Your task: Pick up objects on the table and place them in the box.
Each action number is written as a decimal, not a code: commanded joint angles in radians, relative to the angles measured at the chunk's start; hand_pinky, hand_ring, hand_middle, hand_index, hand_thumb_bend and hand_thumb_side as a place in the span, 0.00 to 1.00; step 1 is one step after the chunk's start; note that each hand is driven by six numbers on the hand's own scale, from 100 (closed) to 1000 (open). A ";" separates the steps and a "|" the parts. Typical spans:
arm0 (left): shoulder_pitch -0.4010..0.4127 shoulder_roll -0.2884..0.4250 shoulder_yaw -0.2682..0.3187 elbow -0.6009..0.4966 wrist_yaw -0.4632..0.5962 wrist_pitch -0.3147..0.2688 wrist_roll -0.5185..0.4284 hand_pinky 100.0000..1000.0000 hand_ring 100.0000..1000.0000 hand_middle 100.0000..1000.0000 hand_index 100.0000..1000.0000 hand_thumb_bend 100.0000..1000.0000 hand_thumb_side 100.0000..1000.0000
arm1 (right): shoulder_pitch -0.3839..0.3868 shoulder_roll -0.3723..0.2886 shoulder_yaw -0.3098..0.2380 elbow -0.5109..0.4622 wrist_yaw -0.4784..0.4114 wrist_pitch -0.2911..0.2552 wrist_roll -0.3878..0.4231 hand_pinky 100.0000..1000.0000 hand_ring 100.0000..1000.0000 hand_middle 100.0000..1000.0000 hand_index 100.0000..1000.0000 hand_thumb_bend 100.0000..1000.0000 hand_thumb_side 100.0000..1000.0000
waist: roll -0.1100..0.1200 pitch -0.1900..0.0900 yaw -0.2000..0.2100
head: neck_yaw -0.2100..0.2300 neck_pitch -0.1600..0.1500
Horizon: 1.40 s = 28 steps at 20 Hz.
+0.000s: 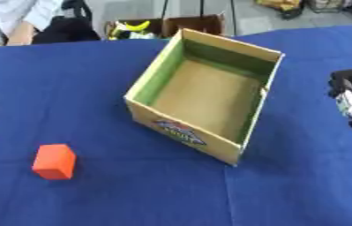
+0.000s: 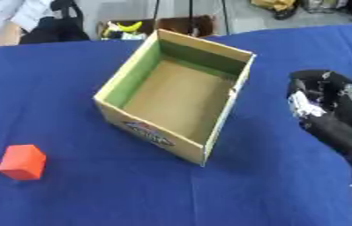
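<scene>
One orange block (image 1: 54, 161) lies left of the empty box (image 1: 248, 126), well apart. My right hand (image 2: 325, 110) sits by the box's right side; I cannot tell its fingers. I judge the pick unstarted; next, reach across

Block (image 1: 54, 161) on table (image 1: 302, 185), left of and nearer than box (image 1: 185, 132).
</scene>
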 commanded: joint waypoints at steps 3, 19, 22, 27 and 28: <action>0.074 0.135 0.005 -0.020 -0.070 -0.014 -0.060 0.40 0.61 0.74 0.93 0.66 0.95 | -0.007 -0.031 0.000 -0.008 0.008 -0.002 0.004 0.83 0.81 0.47 0.70 0.00 0.34 | 0.007 -0.027 -0.010 | -0.005 0.013; 0.014 0.547 -0.123 0.012 -0.505 0.214 -0.550 0.53 0.75 0.86 0.98 0.69 0.73 | -0.010 -0.021 0.006 0.002 0.005 -0.010 0.009 0.83 0.81 0.47 0.70 0.00 0.34 | -0.008 -0.033 -0.028 | 0.007 0.003; -0.004 0.550 -0.132 0.028 -0.517 0.221 -0.626 0.55 0.77 0.88 0.99 0.74 0.67 | -0.010 -0.021 0.006 0.004 0.004 -0.010 0.009 0.83 0.81 0.47 0.70 0.00 0.34 | -0.009 -0.031 -0.031 | 0.013 0.000; -0.033 0.560 -0.136 0.071 -0.525 0.215 -0.691 0.56 0.79 0.94 1.00 0.75 0.57 | -0.011 -0.022 0.007 0.006 0.004 -0.011 0.012 0.83 0.81 0.47 0.70 0.00 0.34 | -0.010 -0.029 -0.032 | 0.017 -0.008; -0.039 0.563 -0.136 0.077 -0.529 0.213 -0.698 0.57 0.80 0.95 1.00 0.76 0.56 | -0.011 -0.023 0.007 0.007 0.004 -0.011 0.013 0.83 0.81 0.47 0.70 0.00 0.34 | -0.010 -0.029 -0.032 | 0.018 -0.009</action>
